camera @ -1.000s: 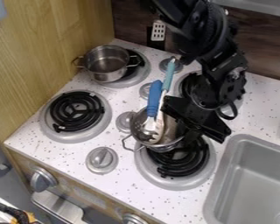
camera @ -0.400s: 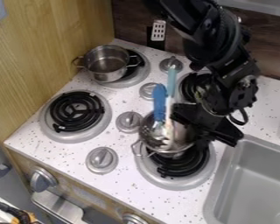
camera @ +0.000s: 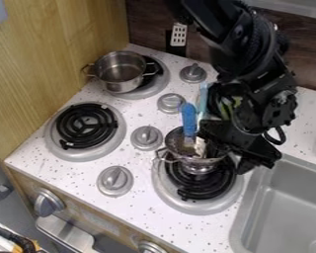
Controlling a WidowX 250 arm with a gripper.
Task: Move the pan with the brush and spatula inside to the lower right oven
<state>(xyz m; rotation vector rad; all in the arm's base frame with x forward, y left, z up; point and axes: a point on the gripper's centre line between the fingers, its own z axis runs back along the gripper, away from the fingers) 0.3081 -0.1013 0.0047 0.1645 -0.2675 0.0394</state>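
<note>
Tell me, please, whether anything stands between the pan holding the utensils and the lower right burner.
Nothing visible stands in the way: the pan shows over the rear part of the burner, with the gripper at its right side in the picture.

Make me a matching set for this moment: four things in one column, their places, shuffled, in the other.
Things
1. Blue utensil handle
2. Silver metal pan with utensils inside
3. Silver metal pot without utensils
4. Grey rectangular sink

Places
A. On the upper left black coil burner
B. In the lower right corner of the view
C. Sticking up out of a pan
D. Over the lower right black coil burner

Pairs: 1-C, 2-D, 3-A, 4-B
</note>
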